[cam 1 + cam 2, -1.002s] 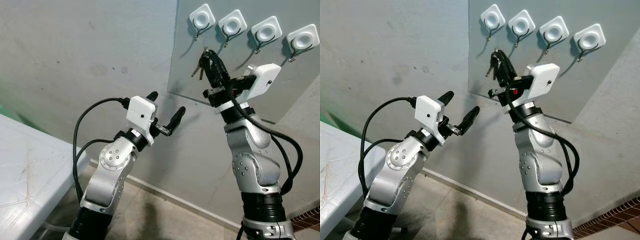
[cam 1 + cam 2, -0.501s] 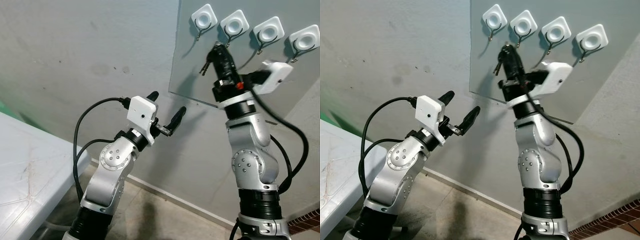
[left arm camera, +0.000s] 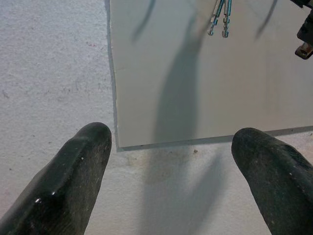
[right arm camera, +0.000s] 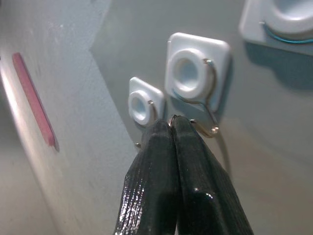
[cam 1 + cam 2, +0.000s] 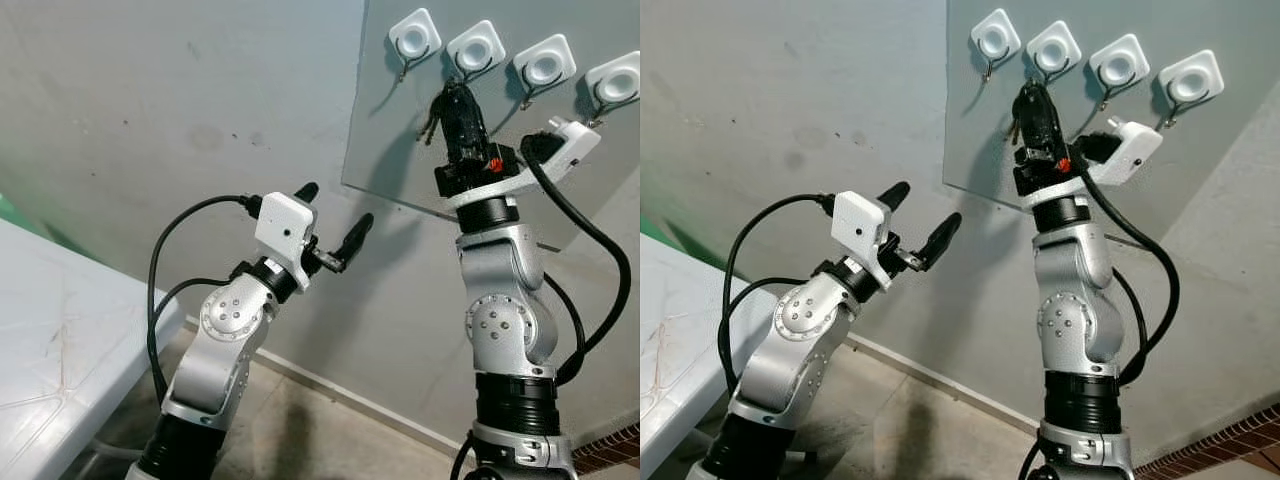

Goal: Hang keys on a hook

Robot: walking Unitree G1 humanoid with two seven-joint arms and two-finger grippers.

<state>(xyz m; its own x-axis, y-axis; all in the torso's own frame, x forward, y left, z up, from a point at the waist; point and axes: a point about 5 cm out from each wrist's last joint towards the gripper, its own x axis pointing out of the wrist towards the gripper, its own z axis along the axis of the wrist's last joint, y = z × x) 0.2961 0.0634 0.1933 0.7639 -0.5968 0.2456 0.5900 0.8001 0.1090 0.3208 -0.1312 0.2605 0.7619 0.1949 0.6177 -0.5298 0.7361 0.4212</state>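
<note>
While the left gripper (image 5: pixel 333 222) hangs with its fingers spread wide, just as it did a second ago, the right gripper (image 5: pixel 452 92) sits at the grey panel (image 5: pixel 395 160) right under the second of four white hooks (image 5: pixel 475 49). Its fingers are pinched tight on the keys (image 5: pixel 432 122), which dangle beside them against the panel. Seen from the right wrist, the fingertips (image 4: pixel 172 128) nearly touch the wire hook (image 4: pixel 205 105). No writing or label is readable anywhere. A white table (image 5: pixel 50 340) stands at the robot's left.
</note>
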